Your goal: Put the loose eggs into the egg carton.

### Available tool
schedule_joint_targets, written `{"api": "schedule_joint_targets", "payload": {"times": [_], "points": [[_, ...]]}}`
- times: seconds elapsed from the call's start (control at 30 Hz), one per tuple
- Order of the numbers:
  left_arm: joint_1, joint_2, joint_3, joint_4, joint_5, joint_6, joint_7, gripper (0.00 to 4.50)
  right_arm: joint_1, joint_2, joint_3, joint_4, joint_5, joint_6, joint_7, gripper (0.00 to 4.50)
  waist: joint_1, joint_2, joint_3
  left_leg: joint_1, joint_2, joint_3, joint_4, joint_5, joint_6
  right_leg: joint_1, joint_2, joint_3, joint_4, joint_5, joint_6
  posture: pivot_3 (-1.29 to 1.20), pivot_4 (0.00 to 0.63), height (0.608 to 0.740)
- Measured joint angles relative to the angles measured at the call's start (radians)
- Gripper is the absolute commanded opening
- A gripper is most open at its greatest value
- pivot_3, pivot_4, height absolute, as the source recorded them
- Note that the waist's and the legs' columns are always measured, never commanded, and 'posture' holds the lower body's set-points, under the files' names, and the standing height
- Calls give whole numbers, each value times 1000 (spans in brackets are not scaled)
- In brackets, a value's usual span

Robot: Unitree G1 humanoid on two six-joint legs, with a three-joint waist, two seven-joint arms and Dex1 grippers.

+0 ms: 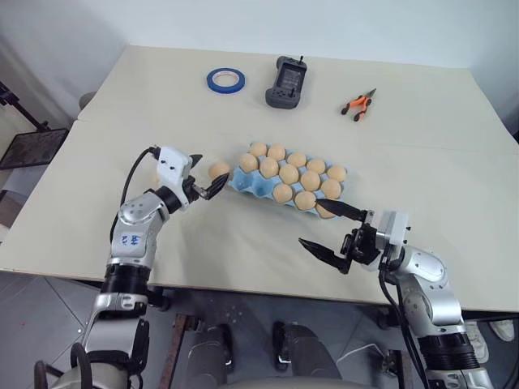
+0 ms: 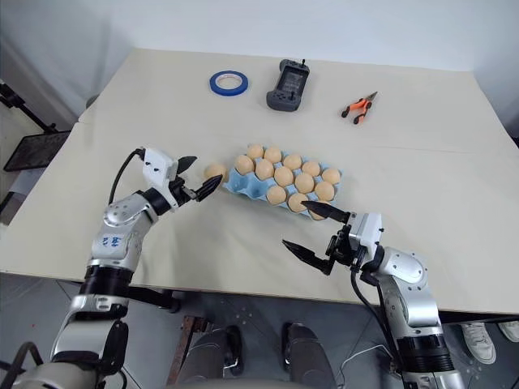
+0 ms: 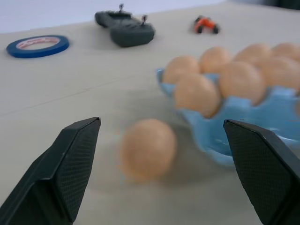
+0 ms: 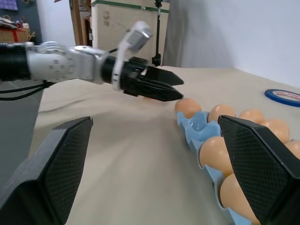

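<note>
Nearest you, the right claw [image 1: 332, 231] hangs with black fingers apart, holding nothing, just before the light blue moulded egg carton [image 1: 243, 183]. Left of the carton, your left claw [image 1: 206, 179] stands wide open around one of two loose pale orange-tan eggs [image 1: 218, 170] on the cream counter [image 1: 243, 235]. Next, judge: close gently, lift, set it in a free cup at the carton's near-left end.

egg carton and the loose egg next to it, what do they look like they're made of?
Egg carton: looks like moulded plastic or foam rather than pulp; uniform light blue, smooth cup walls with a soft sheen. Can't tell which.
Loose egg: matte pale orange-tan shell, no glare, identical to those in the carton. Real or plastic dummy, the look leaves it open.
</note>
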Motion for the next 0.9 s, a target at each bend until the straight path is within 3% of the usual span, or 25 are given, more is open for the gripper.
{"api": "schedule_joint_targets", "payload": {"times": [0.2,0.43,0.53,0.77,0.9], "points": [[-181,-18,-9,333,60,-99,37,4477,19,0,-2,-26,-3,0,-18,4500,2,0,0,-1,0,0,2,0,0,0,0,-1,0,0,0,0,150,740],[-287,-66,-10,557,90,-181,27,4477,22,0,-2,-29,-7,-2,-35,4500,1,0,0,-1,0,0,2,0,1,-1,1,-1,0,0,1,0,150,740],[-300,-74,-12,603,104,-184,33,3891,22,0,-3,-31,-7,-2,-40,4500,1,0,0,-1,0,0,3,0,1,-1,1,-2,1,0,1,0,150,740],[-306,-75,-3,634,104,-199,37,1801,27,0,-6,-34,-7,-4,-50,4500,1,-1,0,-2,0,0,7,0,1,0,1,-1,4,0,1,0,150,740],[-299,-72,12,627,100,-245,36,1378,30,0,-6,-34,-10,-5,-53,4500,1,-1,0,-2,0,0,8,0,1,0,1,-1,5,0,1,0,150,740]]}}
